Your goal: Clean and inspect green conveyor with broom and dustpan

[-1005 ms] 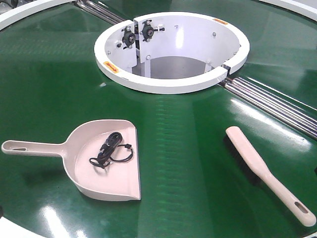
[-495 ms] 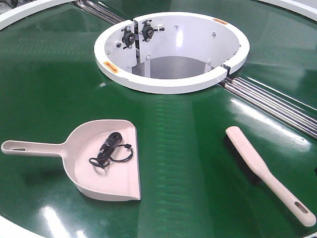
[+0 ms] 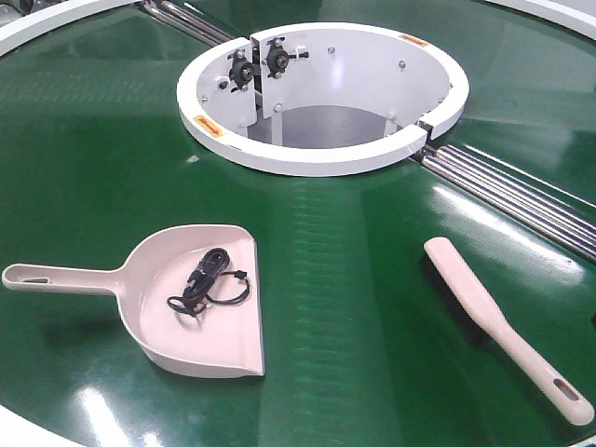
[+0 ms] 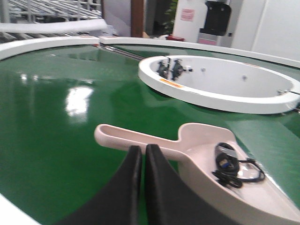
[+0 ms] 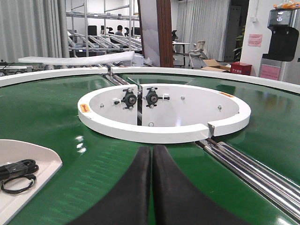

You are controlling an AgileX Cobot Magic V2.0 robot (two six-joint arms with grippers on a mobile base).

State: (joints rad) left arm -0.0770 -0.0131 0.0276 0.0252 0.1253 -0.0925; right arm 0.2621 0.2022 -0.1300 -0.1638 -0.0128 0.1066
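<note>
At the lower left of the front view, the dustpan [image 3: 200,312] lies flat on the green conveyor [image 3: 354,307], handle pointing left, with a coiled black cable [image 3: 207,284] inside it. The white ring hub [image 3: 321,98] sits at upper centre, steel rollers [image 3: 521,196] running off to the right. The broom [image 3: 503,326] lies at lower right, well apart from the dustpan. In the wrist views, the left gripper [image 4: 143,152] and right gripper [image 5: 152,152] both have fingers pressed together, holding nothing.

A coiled black cable [image 3: 207,282] lies well apart from background shelving [image 5: 101,35].
</note>
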